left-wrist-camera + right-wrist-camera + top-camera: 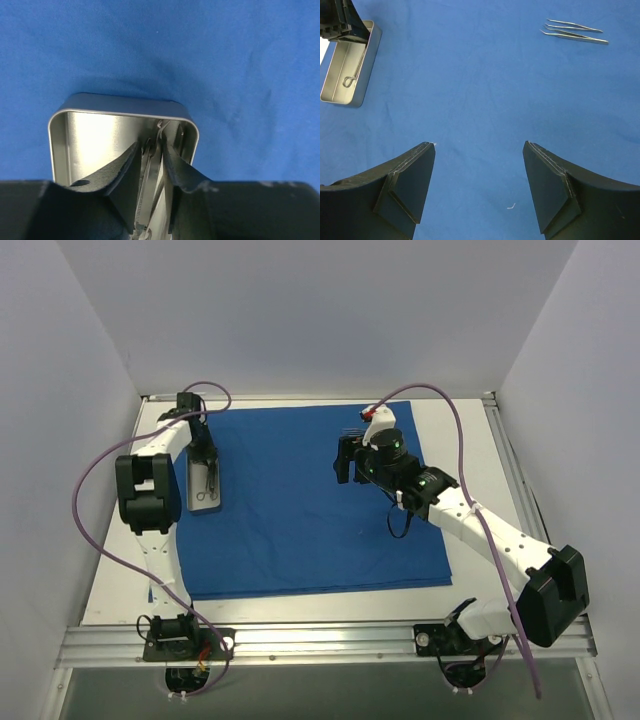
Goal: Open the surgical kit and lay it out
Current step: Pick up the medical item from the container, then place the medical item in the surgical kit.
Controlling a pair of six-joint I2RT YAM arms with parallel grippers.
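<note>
The surgical kit's royal-blue cloth (300,520) lies spread flat over the table. On its left edge sits the small metal tray (190,502), also in the left wrist view (120,102) and the right wrist view (372,45). My left gripper (207,462) reaches down into the tray. Its fingers (125,170) are closing on a thin metal instrument (147,180), whose ring handle (350,80) rests on the tray floor. Over the cloth's upper right, my right gripper (479,144) hangs open and holds nothing. Two tweezers (575,32) lie side by side on the cloth beyond it.
Bare white table (110,580) shows left of and in front of the cloth. White walls close in the sides and back. Purple cables (90,500) loop beside both arms. A metal rail (320,640) runs along the near edge. A small white fleck (511,206) lies on the cloth.
</note>
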